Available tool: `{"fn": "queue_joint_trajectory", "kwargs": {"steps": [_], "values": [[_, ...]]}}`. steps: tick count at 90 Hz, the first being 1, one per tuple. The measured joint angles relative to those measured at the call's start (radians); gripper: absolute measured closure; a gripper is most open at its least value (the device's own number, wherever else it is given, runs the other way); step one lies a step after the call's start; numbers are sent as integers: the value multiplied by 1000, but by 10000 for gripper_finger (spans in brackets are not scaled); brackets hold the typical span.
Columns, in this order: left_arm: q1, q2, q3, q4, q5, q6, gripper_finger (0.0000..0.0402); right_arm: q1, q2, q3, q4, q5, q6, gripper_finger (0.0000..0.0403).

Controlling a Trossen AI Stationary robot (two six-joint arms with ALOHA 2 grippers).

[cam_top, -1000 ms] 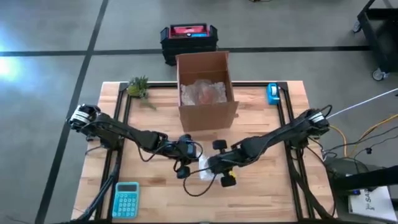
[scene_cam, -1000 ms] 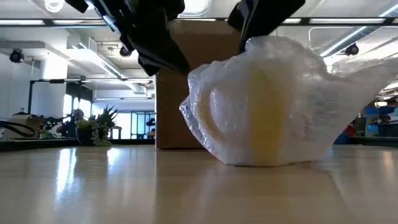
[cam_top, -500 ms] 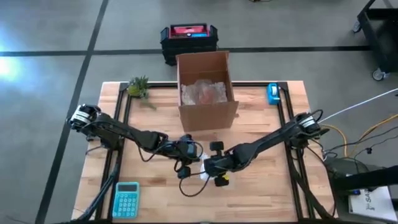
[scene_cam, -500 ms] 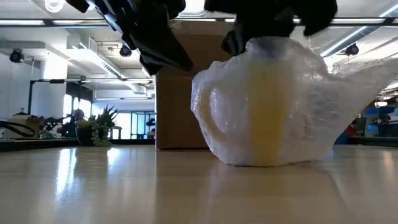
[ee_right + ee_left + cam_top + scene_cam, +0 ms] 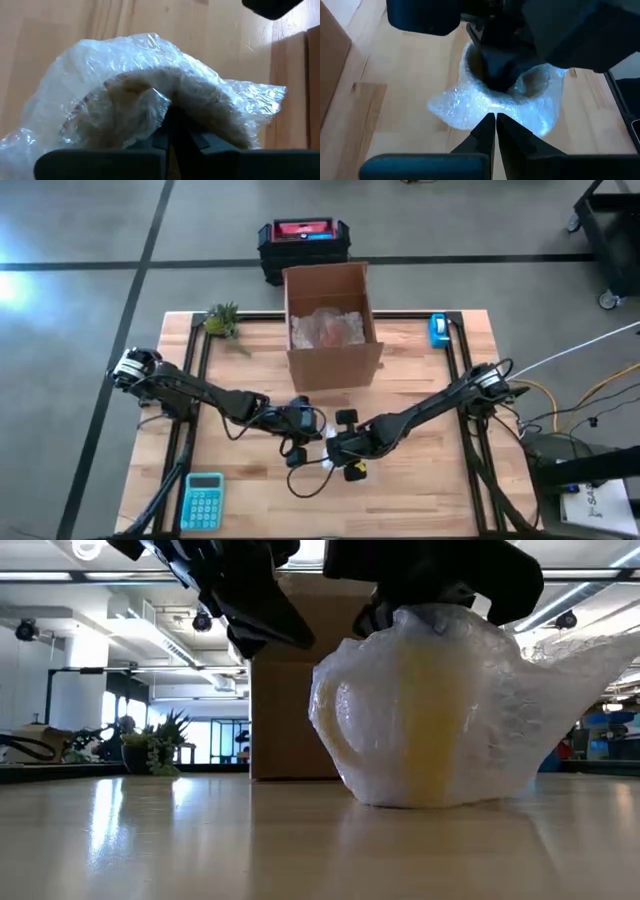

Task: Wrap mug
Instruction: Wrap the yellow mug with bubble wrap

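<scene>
You have the mug (image 5: 430, 710), yellow and swathed in bubble wrap (image 5: 470, 102), standing upright on the wooden table (image 5: 430, 480) at the centre of the high view, in front of the open cardboard box (image 5: 332, 322). In the low view it fills the right half of the frame, its handle on the left side under the plastic and a loose tail of wrap trailing off to the right edge. The right gripper (image 5: 172, 127) sits directly over the mug's mouth, its fingers pinched together and pushed down into the wrap at the rim. The left gripper (image 5: 495, 122) lies just to the left of the mug in the high view, its two fingers clenched tip to tip with nothing between them, their tips right at the crumpled edge of the wrap. Elsewhere you see a teal calculator (image 5: 203, 500) at the lower left of the table, a small green plant (image 5: 223, 320) at the upper left corner, and a blue object (image 5: 438, 330) at the upper right.
</scene>
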Motion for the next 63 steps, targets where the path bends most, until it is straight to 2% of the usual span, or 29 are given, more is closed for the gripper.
{"fn": "queue_joint_trajectory", "kwargs": {"steps": [15, 31, 44, 63], "values": [[0, 0, -1, 0, 0, 18, 397, 0, -82, 69, -82, -25, 6, 401], [0, 0, -1, 1, 0, 19, 397, -11, -109, 87, -104, -186, 49, 401], [0, 0, -1, 0, 0, 19, 397, -21, -81, 80, -78, -144, 73, 401], [0, 1, -1, 0, 1, 19, 397, -31, 46, 65, -62, -121, 74, 401]]}}
